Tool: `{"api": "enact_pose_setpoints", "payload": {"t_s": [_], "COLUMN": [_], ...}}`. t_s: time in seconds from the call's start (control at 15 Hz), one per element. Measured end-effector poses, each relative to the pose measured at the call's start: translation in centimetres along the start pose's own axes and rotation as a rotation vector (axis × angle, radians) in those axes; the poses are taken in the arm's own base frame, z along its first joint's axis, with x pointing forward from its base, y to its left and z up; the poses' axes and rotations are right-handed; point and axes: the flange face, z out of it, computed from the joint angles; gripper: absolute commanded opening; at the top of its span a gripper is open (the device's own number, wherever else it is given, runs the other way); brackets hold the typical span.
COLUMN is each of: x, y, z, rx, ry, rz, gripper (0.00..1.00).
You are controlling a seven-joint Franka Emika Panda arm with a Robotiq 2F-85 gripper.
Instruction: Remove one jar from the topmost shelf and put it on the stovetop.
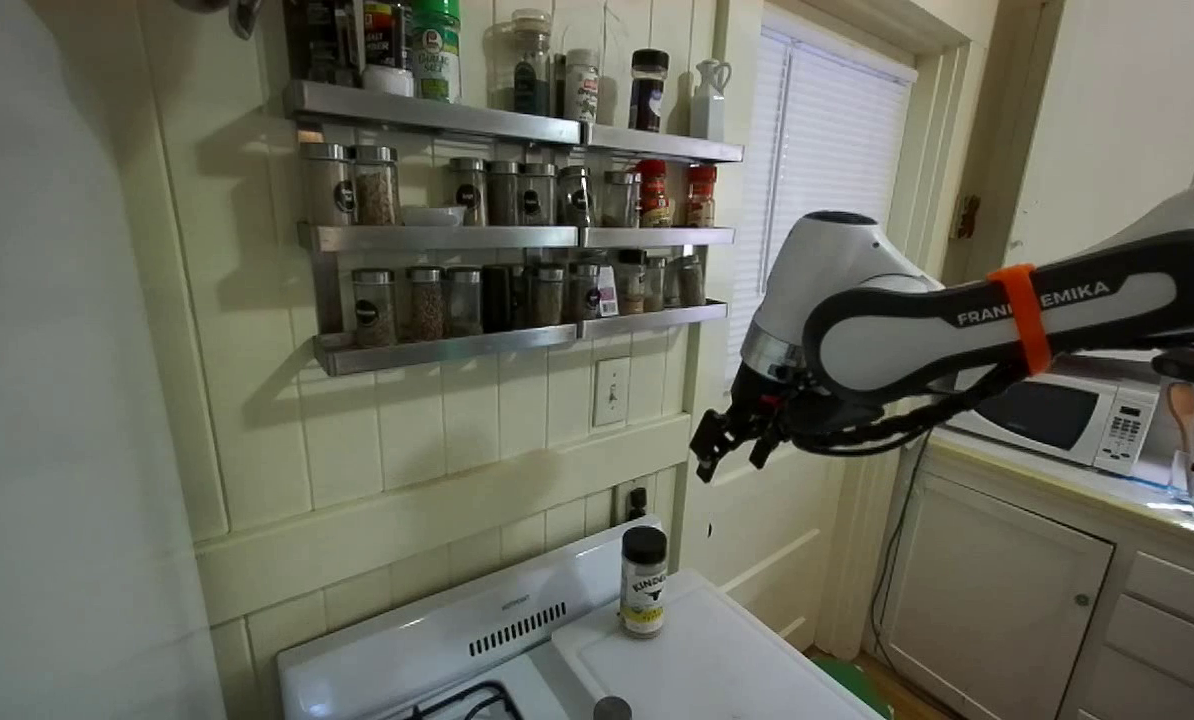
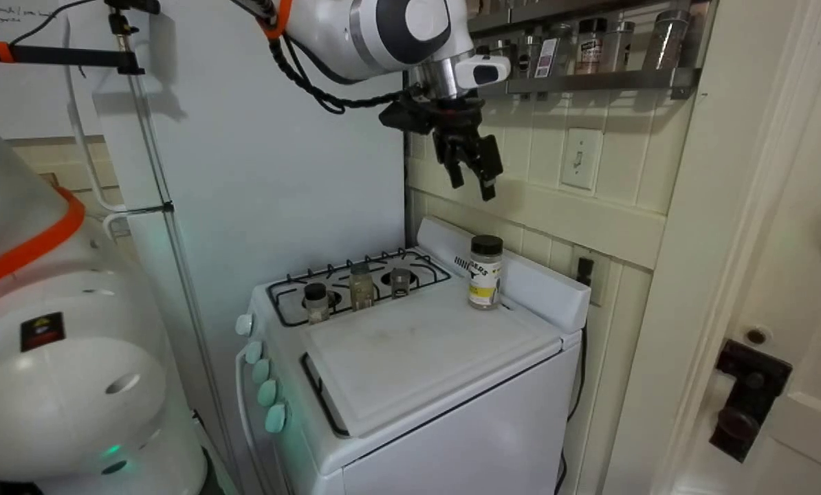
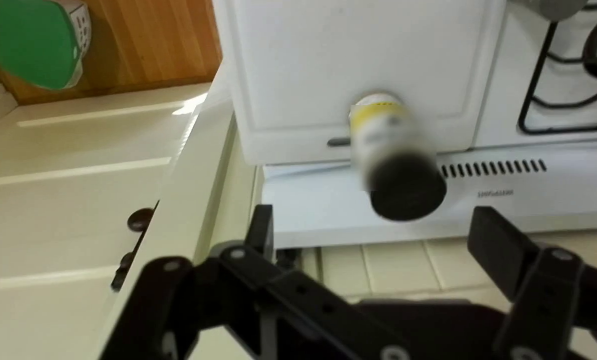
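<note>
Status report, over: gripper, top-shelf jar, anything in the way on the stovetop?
Gripper open, empty. Dark black-capped jar on the topmost shelf. White-and-yellow-labelled jar standing on the stovetop near the back panel; may crowd placement.

"FRAN" and "EMIKA" can be read on the robot arm [image 1: 917, 338], "KINDE" on the black-capped jar [image 1: 643, 588].

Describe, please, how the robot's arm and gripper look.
The arm is rounded, white and black, with a silvery ring. Pale letters read EMIKA; an orange band partly hides the word before it. A dark cable runs underneath. The gripper is black, with two jointed fingers.
</note>
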Motion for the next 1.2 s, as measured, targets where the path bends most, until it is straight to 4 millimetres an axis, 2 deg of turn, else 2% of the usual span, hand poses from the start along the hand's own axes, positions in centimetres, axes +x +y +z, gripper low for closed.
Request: {"api": "enact_pose_setpoints", "payload": {"t_s": [0.2, 0.33, 0.73, 1.0, 1.2], "x": [3.1, 5.0, 9.2, 10.9, 12.1], "y": [2.4, 3.2, 1.9, 1.1, 1.2], "z": [-4.9, -8.5, -18.8, -25.6, -30.7], "rx": [-0.042, -0.037, -0.002, -0.001, -0.048], "ry": [0.105, 0.179, 0.334, 0.366, 0.469], "rz": [0.043, 0.048, 0.034, 0.04, 0.019], "gripper": [1.0, 1.0, 1.0, 1.0, 1.0]}}
